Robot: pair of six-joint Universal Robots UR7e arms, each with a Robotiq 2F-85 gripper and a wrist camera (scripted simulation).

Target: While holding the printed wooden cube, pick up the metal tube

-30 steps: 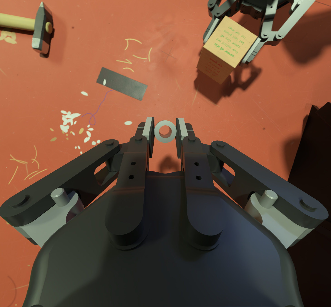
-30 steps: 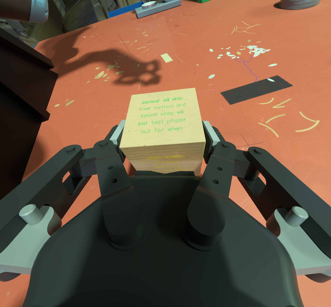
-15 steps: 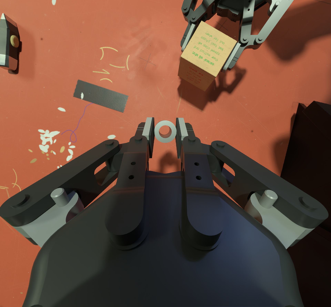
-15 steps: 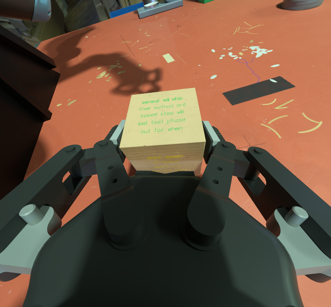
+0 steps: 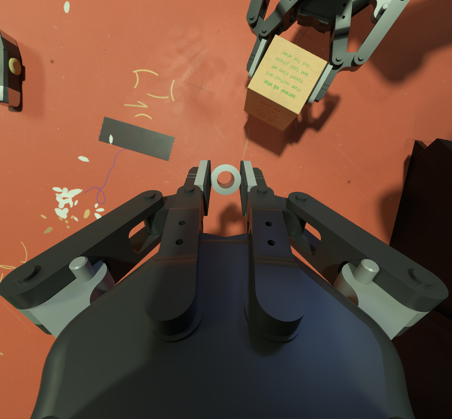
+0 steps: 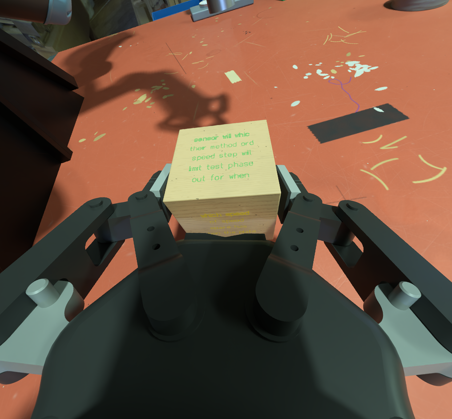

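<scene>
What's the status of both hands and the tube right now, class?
Left hand shut on metal tube, seen end-on, off the table. Right hand shut on printed wooden cube, lifted. Nothing between them.

Our left hand (image 5: 225, 182) has a dark charcoal body with a bluish sheen, black linkage bars, pale grey knuckle brackets with silver pins, and light grey fingertip pads (image 5: 204, 175). Our right hand (image 6: 223, 182) looks alike, each finger bearing two small screw holes.
</scene>
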